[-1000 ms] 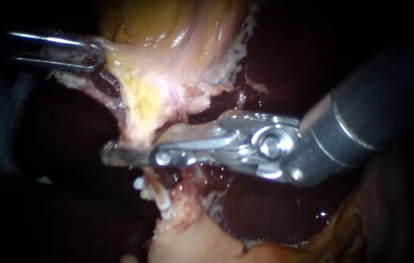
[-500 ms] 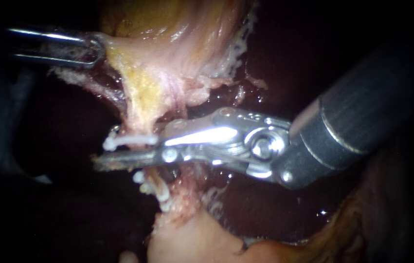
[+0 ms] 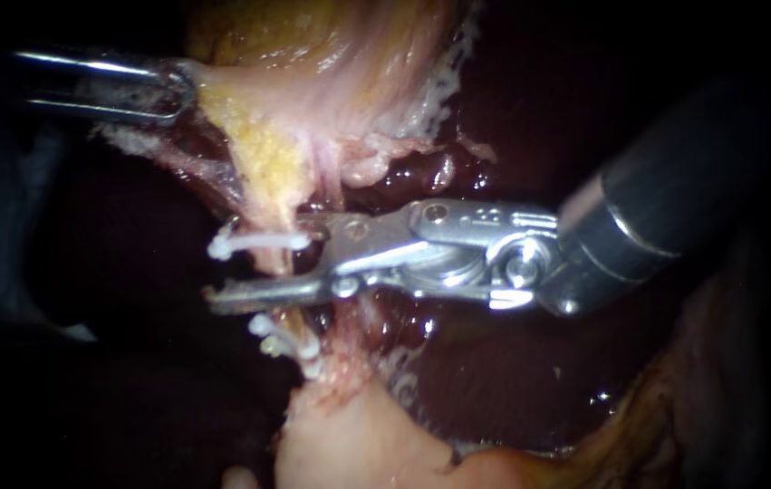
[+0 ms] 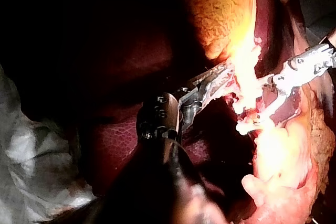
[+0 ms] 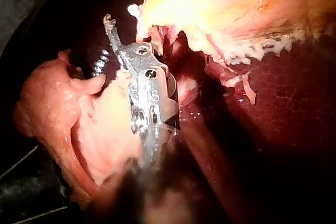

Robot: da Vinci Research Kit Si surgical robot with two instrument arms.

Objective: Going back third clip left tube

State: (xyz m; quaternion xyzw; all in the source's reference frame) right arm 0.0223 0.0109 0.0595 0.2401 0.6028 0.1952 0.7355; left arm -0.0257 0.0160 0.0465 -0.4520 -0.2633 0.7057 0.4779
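At left tube [image 3: 274, 264], below gallbladder [image 3: 331, 63]: my right instrument [image 3: 263, 264] jaws, clamped across tube a second ago, now parted but still astride it. New clip [image 3: 254, 243] seated above lower clips [image 3: 287, 346]. My left instrument [image 3: 178, 91] grips gallbladder edge. Judged: withdrawal may proceed.

In the endoscope view the light falls on the middle. The pale yellow-pink tissue [image 3: 267, 154] beside the silver-tipped, dark-shafted right instrument [image 3: 263, 264] glows, and glare streaks that metal. Out past the thin steel left instrument [image 3: 177, 91] everything sinks into black. In both wrist views the tissue ahead of each instrument burns white, and the shafts lie in shadow.
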